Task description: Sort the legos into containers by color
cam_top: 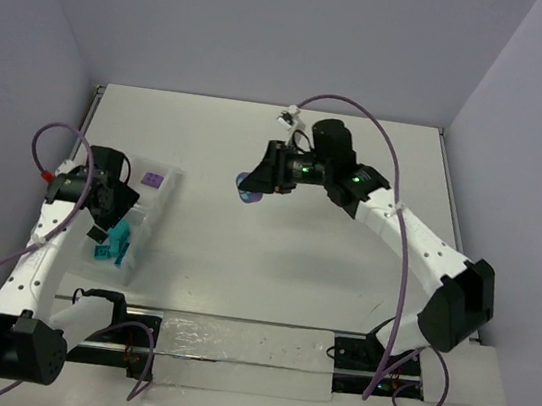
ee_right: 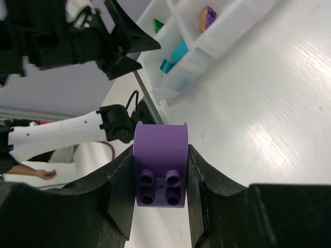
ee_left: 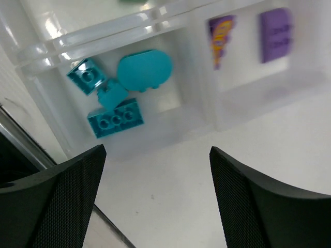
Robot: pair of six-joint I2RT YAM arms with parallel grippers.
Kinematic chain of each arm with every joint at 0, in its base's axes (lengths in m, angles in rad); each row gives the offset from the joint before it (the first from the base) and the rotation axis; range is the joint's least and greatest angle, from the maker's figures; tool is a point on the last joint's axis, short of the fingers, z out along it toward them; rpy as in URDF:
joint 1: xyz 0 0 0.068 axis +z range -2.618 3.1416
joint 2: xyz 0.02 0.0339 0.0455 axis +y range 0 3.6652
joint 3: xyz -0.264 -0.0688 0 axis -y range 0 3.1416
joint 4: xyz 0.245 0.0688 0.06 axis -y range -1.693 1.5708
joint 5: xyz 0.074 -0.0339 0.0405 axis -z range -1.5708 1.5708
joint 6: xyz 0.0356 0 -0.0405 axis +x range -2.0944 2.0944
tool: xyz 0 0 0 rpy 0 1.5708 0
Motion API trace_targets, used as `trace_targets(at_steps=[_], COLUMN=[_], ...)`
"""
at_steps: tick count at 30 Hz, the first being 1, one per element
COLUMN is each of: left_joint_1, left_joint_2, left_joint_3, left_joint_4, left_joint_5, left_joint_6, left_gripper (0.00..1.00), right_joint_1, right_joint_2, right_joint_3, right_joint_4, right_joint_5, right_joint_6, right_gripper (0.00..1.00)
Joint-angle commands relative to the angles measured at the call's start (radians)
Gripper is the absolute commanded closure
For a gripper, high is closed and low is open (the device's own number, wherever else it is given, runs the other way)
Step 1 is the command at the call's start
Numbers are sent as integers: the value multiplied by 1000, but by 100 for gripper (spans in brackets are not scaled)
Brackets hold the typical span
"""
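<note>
The right gripper pinches a purple brick; the left gripper hangs wide, empty. Next, I think, the brick must reach the purple compartment of the tray.

The tabletop is wide and bare between the tray and the right hand with its purple brick, so a hand can pass there. The left hand crowds the tray's left side.

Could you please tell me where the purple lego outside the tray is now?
The purple lego is clamped in the right pincer, near the centre of the top view, well right of the tray.
</note>
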Motion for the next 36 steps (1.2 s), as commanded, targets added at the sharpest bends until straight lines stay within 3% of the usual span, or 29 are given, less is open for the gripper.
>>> trace_targets(at_steps=[1,7,13,17,23,27,31,36], left_joint_1=[9,9,8,9,9,13,46,126], left_joint_2=[-54,-27,-22,-17,1,48,29,42], left_joint_3=[234,531,618,551,449,415,401,449], left_joint_4=[-29,-74,17,72,143,140,147,80], left_joint_5=[-37,-64,23,152,369,508,502,426], left_joint_6=[89,164,270,315,397,406,384,363], left_gripper=[11,11,10,12,14,12,12,12], right_joint_1=[110,208,274,279,279,275,261,268], right_joint_2=[174,459,731,712,655,585,559,688], right_joint_3=[197,489,793,720,681,594,562,719], right_joint_4=[-29,-4,-24,61,-11,50,71,-15], right_joint_5=[164,246,287,261,260,210,176,254], right_joint_6=[-28,0,39,90,59,47,60,56], right_gripper=[100,100,100,100,100,100,100,100])
